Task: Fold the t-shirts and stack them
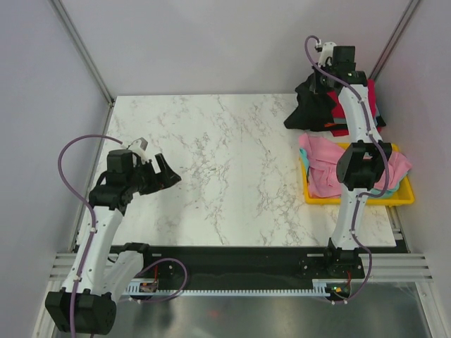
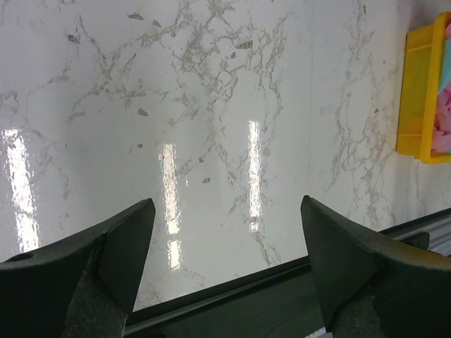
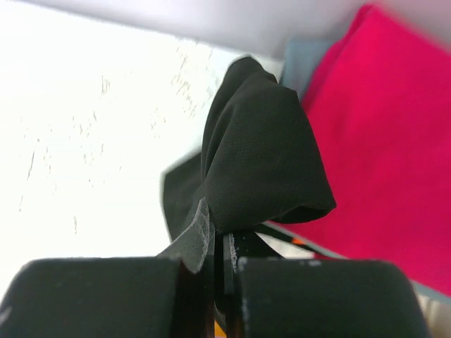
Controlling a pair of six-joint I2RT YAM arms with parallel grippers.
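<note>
The right claw (image 3: 222,260) pinches the black tee (image 3: 261,162), bunched beside the red tee (image 3: 380,141). The left claw (image 2: 227,204) hangs spread over the bench (image 1: 225,162). A pink tee (image 1: 324,158) fills the yellow tray (image 1: 352,201).

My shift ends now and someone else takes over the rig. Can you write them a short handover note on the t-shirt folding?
Left hand: open, holding nothing, hovering over the left side of the marble table.
Right hand: shut on the black t-shirt, which hangs bunched at the far right corner.
Things: the red t-shirt lies beneath it, next to some grey fabric. The pink t-shirt and a teal one sit crumpled in the yellow tray.
Done: a folded stack at the far right corner.
Left: lay the black t-shirt on the stack, then fold the others and stack them.
</note>
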